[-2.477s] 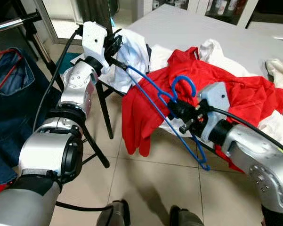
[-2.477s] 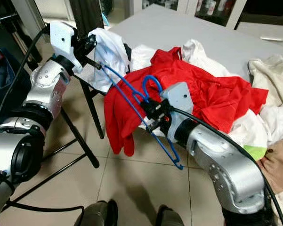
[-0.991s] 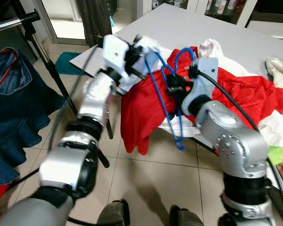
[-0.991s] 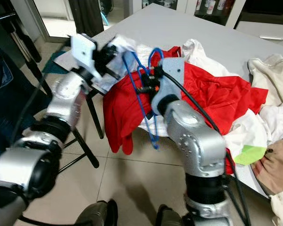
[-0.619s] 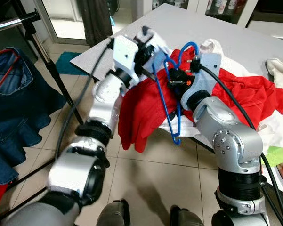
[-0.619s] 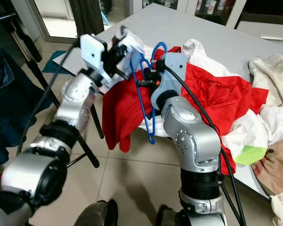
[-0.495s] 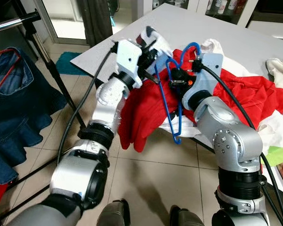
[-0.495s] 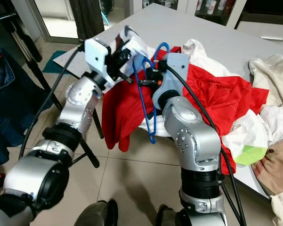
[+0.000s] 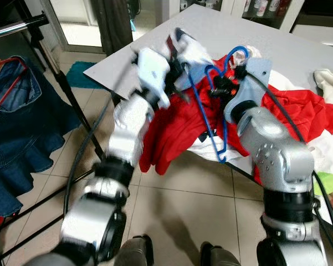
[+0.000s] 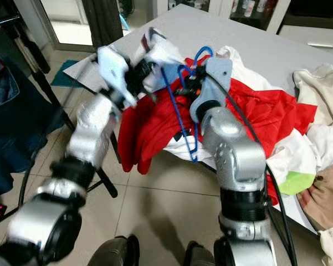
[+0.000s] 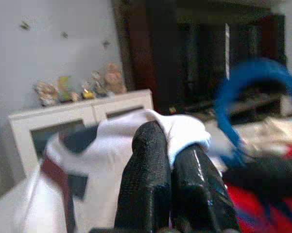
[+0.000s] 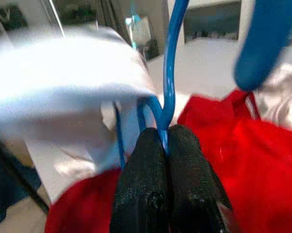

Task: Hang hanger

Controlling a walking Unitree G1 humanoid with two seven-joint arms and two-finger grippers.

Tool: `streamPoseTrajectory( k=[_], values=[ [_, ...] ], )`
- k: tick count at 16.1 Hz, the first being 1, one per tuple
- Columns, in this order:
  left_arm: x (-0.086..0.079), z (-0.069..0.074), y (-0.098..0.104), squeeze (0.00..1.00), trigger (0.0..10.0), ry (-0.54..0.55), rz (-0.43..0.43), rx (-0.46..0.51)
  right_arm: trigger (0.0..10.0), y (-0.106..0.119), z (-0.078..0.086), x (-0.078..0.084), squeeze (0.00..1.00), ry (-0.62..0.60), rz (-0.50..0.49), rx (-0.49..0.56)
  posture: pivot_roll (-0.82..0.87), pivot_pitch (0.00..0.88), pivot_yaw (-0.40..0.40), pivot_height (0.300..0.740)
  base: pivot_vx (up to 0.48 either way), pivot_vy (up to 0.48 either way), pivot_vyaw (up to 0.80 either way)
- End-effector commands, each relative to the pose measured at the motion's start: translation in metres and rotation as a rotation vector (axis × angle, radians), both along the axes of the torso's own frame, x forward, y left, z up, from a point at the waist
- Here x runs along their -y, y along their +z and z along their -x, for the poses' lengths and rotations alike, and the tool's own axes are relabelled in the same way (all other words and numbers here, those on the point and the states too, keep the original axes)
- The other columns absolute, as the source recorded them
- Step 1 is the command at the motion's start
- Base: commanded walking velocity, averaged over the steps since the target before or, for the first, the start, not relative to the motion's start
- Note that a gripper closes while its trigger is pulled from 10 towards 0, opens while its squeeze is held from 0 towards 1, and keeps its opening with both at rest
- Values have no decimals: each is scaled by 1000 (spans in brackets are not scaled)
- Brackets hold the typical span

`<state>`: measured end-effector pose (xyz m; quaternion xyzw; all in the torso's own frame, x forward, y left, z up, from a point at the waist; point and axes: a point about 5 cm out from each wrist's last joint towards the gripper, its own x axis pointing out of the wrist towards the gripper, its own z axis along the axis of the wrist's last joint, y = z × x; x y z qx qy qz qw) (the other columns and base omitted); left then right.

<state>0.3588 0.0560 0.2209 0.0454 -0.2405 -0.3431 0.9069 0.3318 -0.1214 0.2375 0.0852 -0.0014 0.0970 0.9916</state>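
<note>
**Blue hanger held aloft over the table edge, rail well off to the left**

Blue hanger (image 9: 210, 105): thin wire frame, held in the air above the near corner of the grey table (image 9: 255, 33), over the heap of red garment (image 9: 288, 111). Hook end up, curling near the top of the right wrist housing. Long axis runs steeply, from the hook down and slightly leftward to the lower tip, which hangs past the table edge above the tiled floor (image 9: 177, 205).

Right gripper (image 12: 169, 141): fingers pressed together, pinching the hanger's wire at the neck just below the hook. The wire rises straight up out of the pinch.

Left gripper (image 11: 171, 162): fingers pressed together on a white garment (image 11: 116, 145), held just beside the hanger's upper arm. Left arm blurred in the head views.

Clothes rail (image 9: 16, 25): dark bar at far left with a denim garment (image 9: 16, 116) on it, well apart from the hanger. The right arm is the nearer, since it holds the neck. Judgement: the hanger must travel left, hook leading, to reach the bar.
</note>
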Motion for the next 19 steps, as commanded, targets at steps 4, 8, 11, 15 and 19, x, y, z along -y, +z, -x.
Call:
streamPoseTrajectory(
  k=[4, 8, 11, 15, 19],
  values=[
    [-1, -4, 5, 0, 10000, 66, -15, -9, 10000, 32, 3, 2, 0, 22, -56, 170, 16, 59, 59, 740, 0, 0, 0],
    [-2, -8, 7, 0, 10000, 124, -1, -36, 10000, 40, 12, -6, 0, 68, -118, 250, 8, 56, 64, 740, 0, 0, 0],
    [13, 3, 13, 0, 10000, 52, -5, 3, 10000, 34, 7, 1, 0, 38, -73, 228, 4, 55, 68, 740, 0, 0, 0],
    [30, 23, 7, 0, 10000, -89, -130, 71, 10000, 36, 3, 7, 0, 6, -61, 239, 14, 52, 66, 740, 0, 0, 0],
    [15, 10, 17, 0, 10000, 41, -88, 69, 10000, 41, 4, 3, 0, 41, -26, 275, 22, 47, 57, 740, 0, 0, 0]
  ],
)
